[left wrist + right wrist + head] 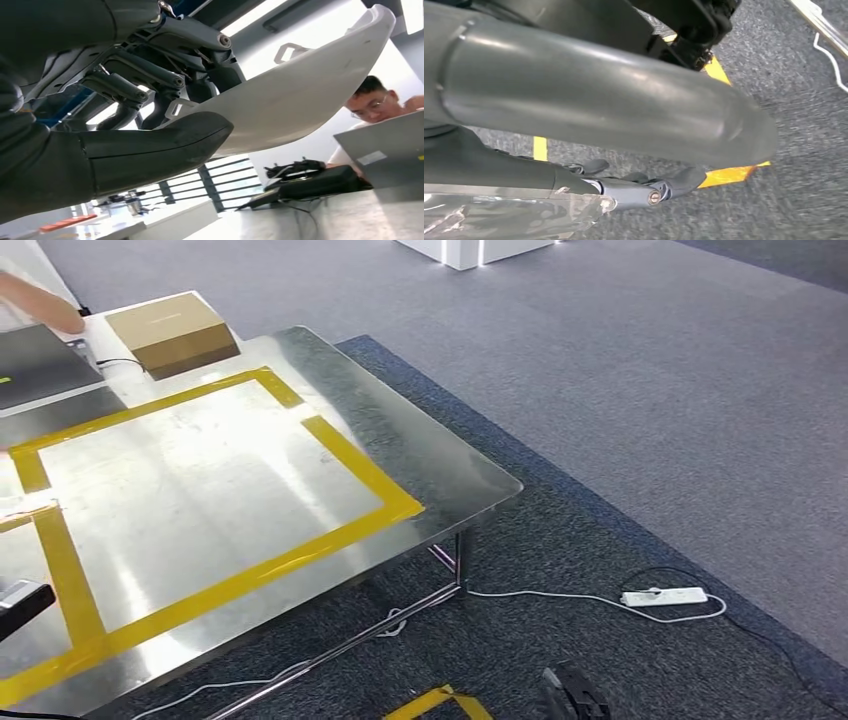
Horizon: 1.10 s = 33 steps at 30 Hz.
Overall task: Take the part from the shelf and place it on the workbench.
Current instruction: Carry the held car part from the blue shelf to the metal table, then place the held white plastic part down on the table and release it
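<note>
Head view: a shiny steel tabletop [230, 490] fills the left half of the frame, marked with a rectangle of yellow tape [350, 455]. A brown cardboard box [172, 332] sits at its upper left corner, beside a grey laptop [35, 365] at the left edge. A person's arm [40, 302] reaches in at the upper left corner of the frame. On the dark carpet [600, 540] at lower right lies a white power strip [665, 596] with its cable running back under the tabletop.

Left wrist view: the left robot hand [150, 115] takes up the left and centre of the frame. Its thick thumb lies under a white curved plastic part [305, 90] and its dark fingers [150, 75] curl over the top edge, so the part is gripped and held in the air, sweeping toward the upper right corner. At right a person [372, 102] sits behind an open laptop, with a black device [305, 182] on the pale surface beside it. The head view shows none of this grip.

Right wrist view: the right robot hand [624, 185] hangs over grey carpet crossed by yellow floor tape [724, 175]. A thick grey thumb runs across the middle of the frame and the darker fingers stretch out along the lower part, apart from it, with nothing held.
</note>
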{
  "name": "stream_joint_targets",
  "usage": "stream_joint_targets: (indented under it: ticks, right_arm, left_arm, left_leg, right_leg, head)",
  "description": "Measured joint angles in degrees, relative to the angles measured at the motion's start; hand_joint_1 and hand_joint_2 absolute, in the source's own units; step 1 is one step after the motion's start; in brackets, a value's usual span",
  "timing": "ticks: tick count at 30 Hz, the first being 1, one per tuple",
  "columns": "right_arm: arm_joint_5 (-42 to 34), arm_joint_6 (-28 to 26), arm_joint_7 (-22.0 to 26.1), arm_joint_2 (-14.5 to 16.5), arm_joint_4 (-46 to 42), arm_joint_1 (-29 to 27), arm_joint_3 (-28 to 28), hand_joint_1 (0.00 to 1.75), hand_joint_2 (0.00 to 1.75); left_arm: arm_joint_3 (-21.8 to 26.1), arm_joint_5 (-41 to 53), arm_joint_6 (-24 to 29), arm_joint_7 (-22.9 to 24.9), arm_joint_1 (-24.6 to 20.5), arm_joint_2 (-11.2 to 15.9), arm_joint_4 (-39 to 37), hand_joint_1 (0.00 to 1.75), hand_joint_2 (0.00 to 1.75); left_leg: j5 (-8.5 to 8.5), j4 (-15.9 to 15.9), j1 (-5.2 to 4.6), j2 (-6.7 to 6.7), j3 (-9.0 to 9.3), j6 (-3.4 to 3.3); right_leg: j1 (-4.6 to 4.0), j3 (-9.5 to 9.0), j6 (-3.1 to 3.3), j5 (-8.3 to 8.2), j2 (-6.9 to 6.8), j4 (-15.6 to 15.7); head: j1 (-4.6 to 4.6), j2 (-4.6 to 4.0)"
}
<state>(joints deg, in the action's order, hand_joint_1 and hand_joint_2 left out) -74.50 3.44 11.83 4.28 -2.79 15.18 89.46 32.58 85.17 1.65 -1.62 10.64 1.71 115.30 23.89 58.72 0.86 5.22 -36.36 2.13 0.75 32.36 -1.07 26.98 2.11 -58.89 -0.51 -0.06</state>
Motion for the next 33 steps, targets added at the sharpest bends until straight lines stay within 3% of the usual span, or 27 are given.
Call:
stream_joint_targets:
  ticks: [2, 4, 5, 6, 7, 9, 11, 13, 15, 17, 19, 20, 21, 23, 25, 27, 30, 33]
  right_arm:
    - [0.0, 0.0, 0.0, 0.0, 0.0, 0.0, 0.0, 0.00, 0.00]
    - [0.0, 0.0, 0.0, -0.1, 0.0, -0.2, 0.0, 0.00, 0.00]
    - [0.0, 0.0, 0.0, -0.1, 0.0, -0.3, 0.0, 0.00, 0.00]
    - [0.0, 0.0, 0.0, -0.1, 0.0, -0.3, 0.0, 0.00, 0.00]
    - [0.0, 0.0, 0.1, -0.1, -0.1, -0.2, 0.0, 0.00, 0.00]
    - [0.0, 0.0, 0.2, -0.1, -0.1, -0.1, 0.0, 0.00, 0.00]
    - [0.0, 0.0, 0.4, -0.1, -0.1, 0.0, 0.0, 0.00, 0.00]
    - [0.0, 0.1, 0.6, -0.1, -0.2, 0.2, 0.0, 0.00, 0.00]
    - [0.0, 0.2, 0.8, -0.1, -0.3, 0.3, 0.0, 0.00, 0.00]
    - [0.0, 0.2, 0.9, -0.1, -0.3, 0.3, 0.0, 0.00, 0.00]
    - [0.0, 0.2, 0.9, -0.2, -0.3, 0.0, 0.0, 0.00, 0.00]
    - [0.0, 0.2, 1.0, -0.2, -0.3, -0.2, 0.0, 0.00, 0.00]
    - [0.0, 0.2, 1.0, -0.2, -0.3, -0.3, 0.0, 0.00, 0.00]
    - [0.0, 0.2, 1.2, -0.3, -0.3, -0.4, 0.0, 0.00, 0.00]
    - [0.0, 0.3, 1.4, -0.4, -0.3, -0.3, 0.0, 0.00, 0.00]
    - [0.0, 0.4, 1.9, -0.4, -0.4, -0.4, 0.0, 0.00, 0.00]
    - [-0.1, 0.9, 2.8, -0.5, -0.5, -0.5, 0.0, 0.00, 0.00]
    - [-0.2, 1.6, 3.4, -0.6, -0.8, -0.5, 0.0, 0.00, 0.00]
  left_arm:
    - [0.0, 0.0, -0.8, 0.0, -0.2, 0.1, 0.0, 1.59, 1.75]
    - [-0.1, -0.1, -1.7, -0.1, -0.3, 0.0, 0.0, 1.59, 1.75]
    - [0.0, -0.1, -2.1, -0.1, -0.2, 0.0, 0.0, 1.59, 1.75]
    - [0.0, -0.2, -2.5, -0.2, -0.2, -0.1, 0.0, 1.59, 1.75]
    - [0.0, -0.2, -2.7, -0.3, -0.2, -0.1, 0.0, 1.59, 1.75]
    - [-0.1, -0.3, -3.2, -0.6, -0.2, -0.1, 0.0, 1.59, 1.75]
    - [-0.1, -0.3, -3.6, -1.0, -0.2, -0.1, 0.0, 1.59, 1.75]
    - [-0.1, -0.4, -3.8, -1.2, 0.1, -0.1, 0.0, 1.59, 1.75]
    - [-0.1, -0.4, -3.9, -1.2, 0.1, -0.1, 0.0, 1.59, 1.75]
    - [-0.1, -0.5, -4.0, -1.3, 0.1, -0.2, 0.0, 1.59, 1.75]
    - [-0.1, -0.6, -4.1, -1.5, 0.1, -0.3, 0.0, 1.59, 1.75]
    - [-0.1, -0.7, -4.1, -1.8, 0.1, -0.3, 0.0, 1.59, 1.75]
    - [-0.1, -0.8, -4.1, -2.3, 0.2, -0.4, 0.0, 1.59, 1.75]
    - [-0.2, -1.2, -4.0, -3.4, 0.4, -0.4, 0.0, 1.59, 1.75]
    - [-0.3, -1.9, -3.7, -4.6, 0.5, -0.3, 0.0, 1.59, 1.75]
    - [-0.7, -3.6, -3.0, -6.8, 0.9, 0.4, 0.0, 1.59, 1.75]
    - [-1.8, -7.1, -1.9, -10.5, 1.7, 2.1, -0.3, 1.59, 1.75]
    - [-2.8, -9.3, -1.2, -12.0, 2.1, 3.7, -1.0, 1.59, 1.75]
  left_leg:
    - [3.39, 6.3, -0.20, -3.36, -3.04, 0.31]
    - [6.03, 13.2, -0.19, -4.37, -6.32, 0.40]
    - [5.94, 14.3, -0.19, -4.48, -6.80, 0.35]
    - [4.83, 13.2, -0.22, -4.60, -6.15, 0.23]
    - [3.06, 10.2, -0.30, -5.09, -4.45, 0.02]
    - [0.31, 2.6, -0.81, -7.92, -0.19, -0.55]
    - [-0.14, -1.2, -1.27, -9.77, 1.87, -1.08]
    - [-0.01, -1.6, -1.25, -8.84, 1.94, -1.59]
    - [-0.18, -1.9, -0.96, -8.01, 2.04, -2.20]
    - [-0.27, -2.0, -0.71, -7.34, 2.07, -2.67]
    - [-0.22, -2.0, -0.68, -6.57, 2.04, -2.87]
    - [-0.19, -2.0, -0.67, -6.17, 2.08, -2.87]
    - [-0.16, -2.0, -0.63, -5.80, 2.16, -2.85]
    - [-0.03, -1.9, -0.51, -5.20, 2.40, -2.59]
    - [0.14, -1.6, -0.63, -4.81, 2.35, -2.05]
    - [0.11, -1.3, -0.87, -4.62, 2.03, -2.36]
    - [-0.15, -1.4, -0.92, -4.61, 2.01, -3.78]
    - [-0.32, -1.9, -0.85, -4.65, 2.25, -3.52]
  right_leg:
    - [-0.19, -0.04, 0.59, 0.05, -1.44, 0.1]
    - [-0.42, -0.01, 0.85, 0.19, -3.10, 0.1]
    - [-0.50, -0.02, 0.90, 0.24, -3.93, 0.1]
    - [-0.56, -0.08, 0.90, 0.31, -4.72, 0.1]
    - [-0.61, -0.20, 0.85, 0.39, -5.47, 0.1]
    - [-0.88, -0.33, 0.51, 0.73, -6.63, 0.0]
    - [-1.26, -0.57, 0.00, 1.11, -7.61, 0.1]
    - [-1.37, -1.09, -0.53, 1.37, -8.45, 0.3]
    - [-1.23, -0.57, -1.20, 2.62, -6.77, -1.3]
    - [-1.09, 2.32, -1.71, 5.82, -3.70, -7.4]
    - [-1.05, 6.04, -1.89, 8.49, -2.48, -14.6]
    - [-1.03, 7.03, -1.94, 8.35, -2.35, -16.0]
    - [-0.99, 7.01, -1.97, 7.10, -2.33, -15.3]
    - [-0.75, 4.30, -2.04, 2.65, -2.30, -8.4]
    - [-0.52, 1.44, -1.90, 0.16, -2.02, -1.9]
    - [-0.44, 0.67, -1.49, 0.00, -1.71, -0.2]
    - [-0.54, 0.69, -1.14, -0.21, -1.47, -0.2]
    - [-0.72, 0.71, -0.69, -0.19, -1.35, -0.2]
  head:
    - [-0.33, 0.00]
    - [-0.36, 0.00]
    - [-0.37, 0.00]
    - [-0.36, 0.00]
    - [-0.36, 0.00]
    - [-0.38, 0.01]
    - [-0.29, 0.01]
    - [-0.17, 0.00]
    - [-0.07, -0.01]
    - [0.10, -0.01]
    - [0.18, 0.00]
    - [0.19, 0.00]
    - [0.18, 0.00]
    - [0.19, 0.01]
    - [0.20, 0.01]
    - [0.17, 0.00]
    - [0.09, 0.00]
    - [0.08, 0.00]
